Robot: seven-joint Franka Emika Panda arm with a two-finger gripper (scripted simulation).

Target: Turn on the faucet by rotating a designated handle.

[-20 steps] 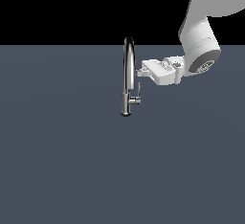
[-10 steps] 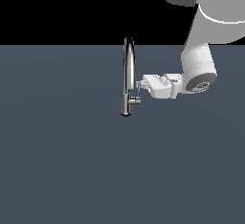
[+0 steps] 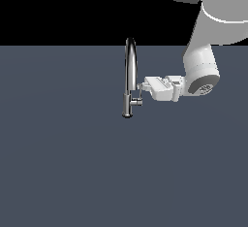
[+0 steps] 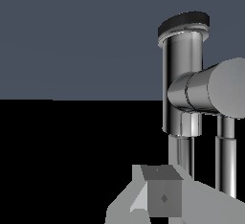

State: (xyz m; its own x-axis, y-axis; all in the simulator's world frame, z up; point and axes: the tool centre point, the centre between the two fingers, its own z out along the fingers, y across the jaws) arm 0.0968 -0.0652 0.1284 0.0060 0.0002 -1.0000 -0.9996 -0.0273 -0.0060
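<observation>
One faucet [image 3: 130, 75]: chrome gooseneck standing on the dark floor [image 3: 63, 163], just ahead of the tool's tip.
Handle [image 3: 137, 102]: short stub off the faucet's lower body, just below and in front of the fingertips; contact cannot be told.
Gripper [image 3: 144, 86]: level, pointing at the faucet; how far apart its fingers [image 4: 162, 196] stand cannot be told, nothing visibly held.
Arm [image 3: 203, 61]: descends from above behind the tool, wrist bent horizontal.

White rounded arm [image 3: 201, 66], grey disc at joint; boxy white pincer [image 3: 141, 87], grey fingertip [image 4: 162, 196].
</observation>
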